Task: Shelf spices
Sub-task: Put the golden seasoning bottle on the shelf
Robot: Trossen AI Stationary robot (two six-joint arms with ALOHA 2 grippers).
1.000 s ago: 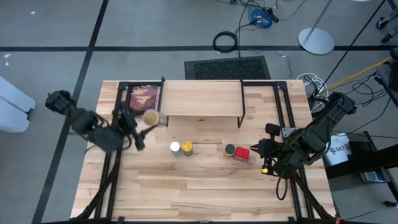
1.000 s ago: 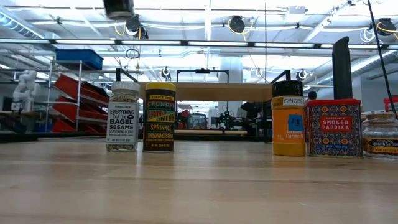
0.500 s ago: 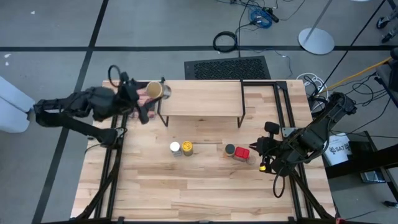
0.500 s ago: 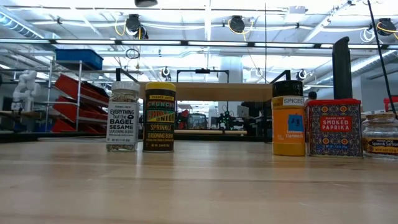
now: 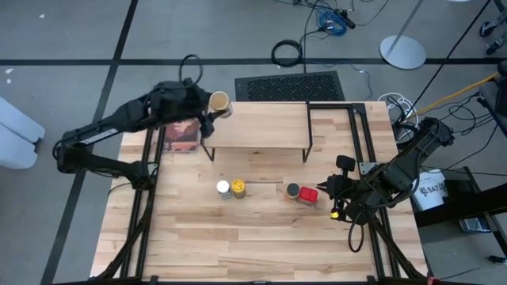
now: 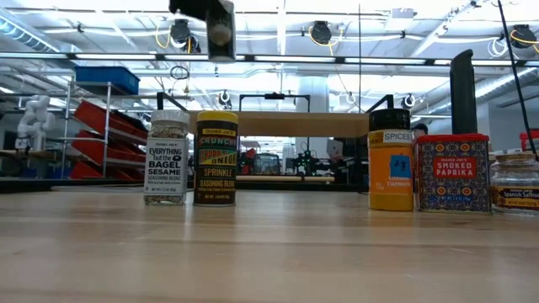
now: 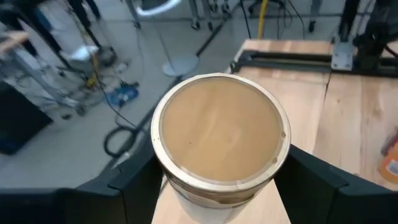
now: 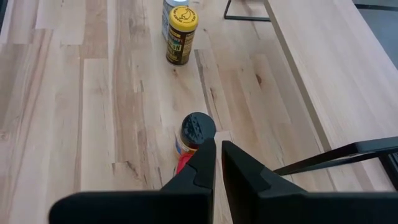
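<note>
My left gripper [image 5: 211,108] is shut on a tan-lidded jar [image 5: 219,102] and holds it in the air over the far left corner of the shelf [image 5: 257,125], a light plank on black legs. In front of the shelf, a white-lidded jar [image 5: 223,188], a yellow-lidded jar [image 5: 238,188], a dark-lidded orange jar [image 5: 293,191] and a red box [image 5: 308,195] stand on their bases on the table. The low view adds a small jar [image 6: 514,183] at the right. My right gripper [image 5: 331,192] hangs shut just right of the red box. My left gripper pinches the tan jar's body just under the lid [image 7: 186,194], one finger [image 7: 134,183] on each of two opposite sides. The fingers come from the table's left, slanting slightly down. The jar stays upright, lid up, lifted clear above the shelf.
A reddish picture in a black frame [image 5: 182,131] lies flat at the table's far left, partly under my left arm. The shelf's black legs [image 5: 306,150] stand on the table. Bare wood stretches across the table's near half [image 5: 253,245].
My left gripper has carried the tan jar up from beside the shelf's left leg toward the table's far edge and a little right, and now stands over the shelf's far left corner. The arm has swung round behind it. The jar has stayed upright.
</note>
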